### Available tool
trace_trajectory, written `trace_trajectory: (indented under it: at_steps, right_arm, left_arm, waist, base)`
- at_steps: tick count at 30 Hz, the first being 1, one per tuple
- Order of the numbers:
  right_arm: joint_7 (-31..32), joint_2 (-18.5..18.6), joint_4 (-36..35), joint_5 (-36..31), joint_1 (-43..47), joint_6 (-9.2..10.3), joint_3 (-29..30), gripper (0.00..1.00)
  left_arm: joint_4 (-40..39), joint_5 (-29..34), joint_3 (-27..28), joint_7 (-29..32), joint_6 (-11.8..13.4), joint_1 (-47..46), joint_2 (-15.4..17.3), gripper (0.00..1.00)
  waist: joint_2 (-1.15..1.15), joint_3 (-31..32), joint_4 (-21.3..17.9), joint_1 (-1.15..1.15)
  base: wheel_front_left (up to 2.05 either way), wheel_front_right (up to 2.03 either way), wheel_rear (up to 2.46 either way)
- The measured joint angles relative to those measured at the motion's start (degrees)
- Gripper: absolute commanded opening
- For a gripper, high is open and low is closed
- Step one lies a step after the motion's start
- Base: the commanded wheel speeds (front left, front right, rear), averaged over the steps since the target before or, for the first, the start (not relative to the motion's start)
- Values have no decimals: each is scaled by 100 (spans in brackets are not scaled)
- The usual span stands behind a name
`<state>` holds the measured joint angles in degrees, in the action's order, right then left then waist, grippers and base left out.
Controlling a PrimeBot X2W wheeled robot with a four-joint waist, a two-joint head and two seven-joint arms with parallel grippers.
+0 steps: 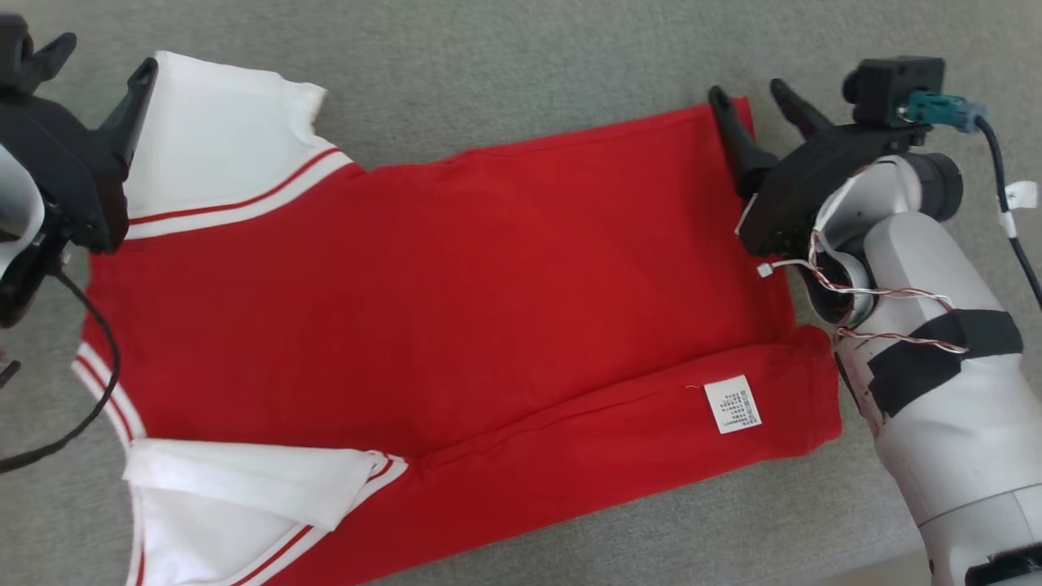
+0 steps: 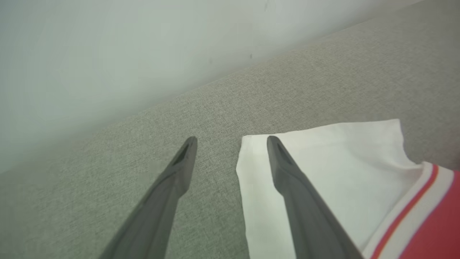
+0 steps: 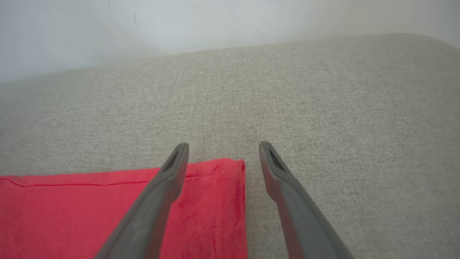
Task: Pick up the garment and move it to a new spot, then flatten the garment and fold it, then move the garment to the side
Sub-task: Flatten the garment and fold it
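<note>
I see my left tool (image 1: 106, 53) apart and empty, straddling the shirt's (image 1: 456, 277) white sleeve (image 2: 323, 162) edge; my right tool (image 1: 747, 88), likewise apart, straddles the red hem (image 3: 230, 172) corner.

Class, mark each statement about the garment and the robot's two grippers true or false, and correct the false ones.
1. The garment is red with white sleeves. True.
2. The left gripper has its jaws shut on a sleeve. False: they stand open, holding nothing.
3. A white label shows on the red cloth. True.
4. The right gripper is over the garment's middle. False: it is at a red corner.
</note>
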<state>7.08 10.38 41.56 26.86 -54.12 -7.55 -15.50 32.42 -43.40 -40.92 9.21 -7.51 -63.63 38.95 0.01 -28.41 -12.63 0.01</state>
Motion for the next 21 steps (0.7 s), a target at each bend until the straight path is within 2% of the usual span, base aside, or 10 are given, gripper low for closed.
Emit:
trace_trajectory:
  at_steps: [8, 17, 18, 19, 21]
  right_arm:
    - [155, -78, 176, 300, -199, 0, -358, 100]
    - [154, -85, 154, 494, -294, 0, -682, 100]
    - [154, -85, 147, 506, -318, 0, -709, 43]
    - [149, -78, 144, 524, -337, 0, -735, 0]
    - [98, -56, 146, 526, -357, 0, -751, 0]
  left_arm:
    - [521, -302, -634, 27, -1, -347, 37, 100]
    - [890, -709, -1033, -51, 0, -602, 12, 100]
    - [903, -790, -1087, 21, 2, -609, -8, 56]
    - [890, -876, -1150, 66, 7, -632, -13, 0]
    - [859, -945, -1229, -12, 8, -688, -24, 0]
  waist:
    - [0, -185, -242, -1]
    - [-1, -311, -322, -1]
    - [-1, -321, -324, -1]
    - [-1, -323, -320, -1]
    - [-1, -323, -298, -1]
  base:
    - [0, 0, 0]
    - [0, 0, 0]
    - [0, 0, 0]
    - [0, 0, 0]
    - [0, 0, 0]
